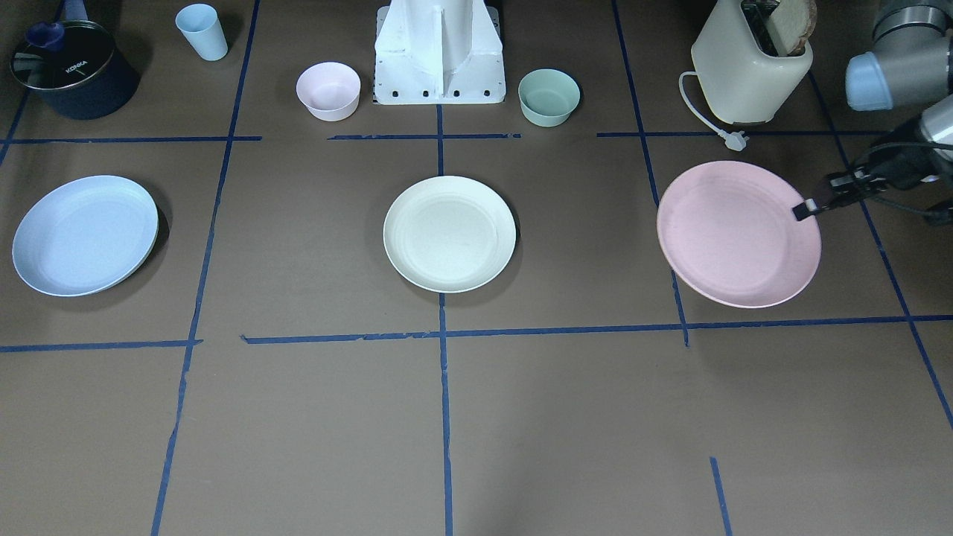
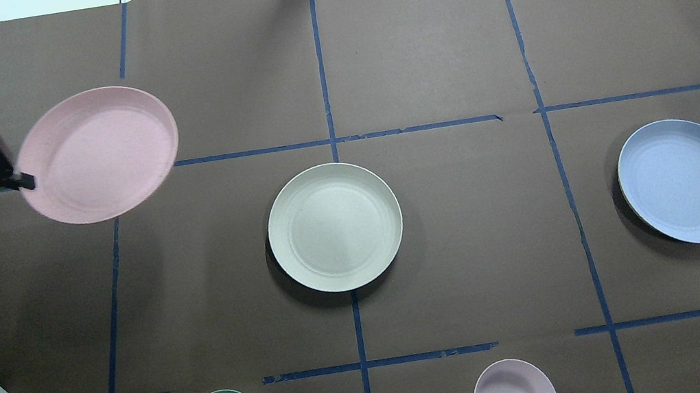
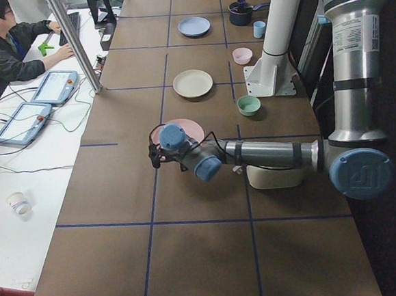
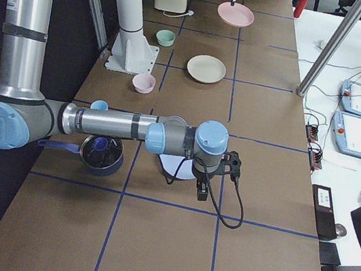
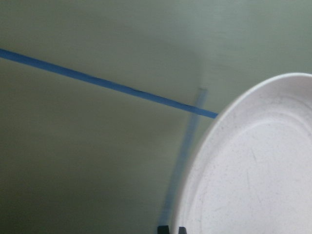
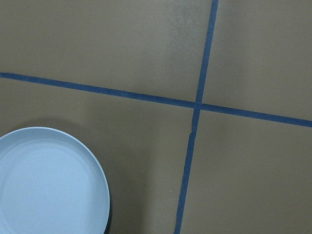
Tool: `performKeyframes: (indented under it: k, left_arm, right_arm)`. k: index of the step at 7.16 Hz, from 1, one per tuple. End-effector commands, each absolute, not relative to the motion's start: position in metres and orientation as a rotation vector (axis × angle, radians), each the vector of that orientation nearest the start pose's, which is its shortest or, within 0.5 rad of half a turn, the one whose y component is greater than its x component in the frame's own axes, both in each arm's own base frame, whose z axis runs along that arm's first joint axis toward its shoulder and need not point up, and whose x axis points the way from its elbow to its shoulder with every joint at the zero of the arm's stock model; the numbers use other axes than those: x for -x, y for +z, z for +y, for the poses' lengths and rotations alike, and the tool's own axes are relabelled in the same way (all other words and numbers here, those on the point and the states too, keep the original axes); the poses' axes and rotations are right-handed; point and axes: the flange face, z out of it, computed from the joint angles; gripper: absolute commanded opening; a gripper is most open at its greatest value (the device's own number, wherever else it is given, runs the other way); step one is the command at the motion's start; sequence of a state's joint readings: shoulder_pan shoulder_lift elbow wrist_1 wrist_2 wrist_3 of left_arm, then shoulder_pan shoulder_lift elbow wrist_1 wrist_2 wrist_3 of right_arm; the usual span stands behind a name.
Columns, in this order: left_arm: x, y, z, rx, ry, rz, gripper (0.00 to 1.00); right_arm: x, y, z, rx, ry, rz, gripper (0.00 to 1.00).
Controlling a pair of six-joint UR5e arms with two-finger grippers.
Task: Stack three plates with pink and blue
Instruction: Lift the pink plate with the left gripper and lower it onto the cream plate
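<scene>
My left gripper (image 1: 804, 208) is shut on the left rim of the pale pink plate (image 1: 737, 233) and holds it tilted a little above the table; it shows the same in the overhead view (image 2: 25, 181) with the plate (image 2: 97, 154). The left wrist view shows the plate's rim (image 5: 253, 170) at my fingertips (image 5: 163, 229). The cream-white plate (image 2: 334, 226) lies flat at the table's middle. The pale blue plate (image 2: 688, 181) lies flat on the robot's right and also shows in the right wrist view (image 6: 48, 180). My right gripper (image 4: 202, 194) hovers near it; it is open.
A small green bowl (image 1: 549, 97) and a small pink bowl (image 1: 328, 91) flank the robot base (image 1: 439, 52). A cream toaster (image 1: 752, 67) with its cord stands behind the pink plate. A dark pot (image 1: 71, 71) and a blue cup (image 1: 202, 31) stand behind the blue plate.
</scene>
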State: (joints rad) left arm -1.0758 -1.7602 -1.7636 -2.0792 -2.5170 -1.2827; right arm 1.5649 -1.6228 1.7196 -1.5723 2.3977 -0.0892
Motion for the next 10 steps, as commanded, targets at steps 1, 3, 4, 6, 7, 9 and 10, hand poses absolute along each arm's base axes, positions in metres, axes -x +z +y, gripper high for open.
performKeyframes:
  k: [1,3,4,6,7,9,10]
  left_arm:
    - [-0.350,0.304,-0.473,0.195,-0.347,1.188,0.00]
    - [-0.452,0.267,-0.430,0.187,-0.383,1.180,0.00]
    - [-0.472,0.261,-0.421,0.190,-0.378,1.179,0.00]
    - [-0.481,0.263,-0.417,0.203,-0.377,1.173,0.00]
    - [-0.482,0.265,-0.417,0.199,-0.370,1.172,0.31]
    - [-0.483,0.261,-0.415,0.197,-0.367,1.175,1.00]
    - [-0.480,0.259,-0.413,0.194,-0.364,1.181,1.00]
  right_arm:
    - [-0.057,0.614,-0.473,-0.112,-0.128,-0.823,1.00]
    - [-0.057,0.614,-0.473,-0.122,-0.131,-0.822,1.00]
    - [-0.057,0.613,-0.473,-0.122,-0.129,-0.824,1.00]
    - [-0.056,0.612,-0.473,-0.123,-0.129,-0.835,1.00]
    - [-0.056,0.612,-0.473,-0.123,-0.129,-0.835,1.00]
    - [-0.056,0.610,-0.473,-0.126,-0.129,-0.835,1.00]
    - [-0.056,0.610,-0.473,-0.126,-0.131,-0.835,1.00]
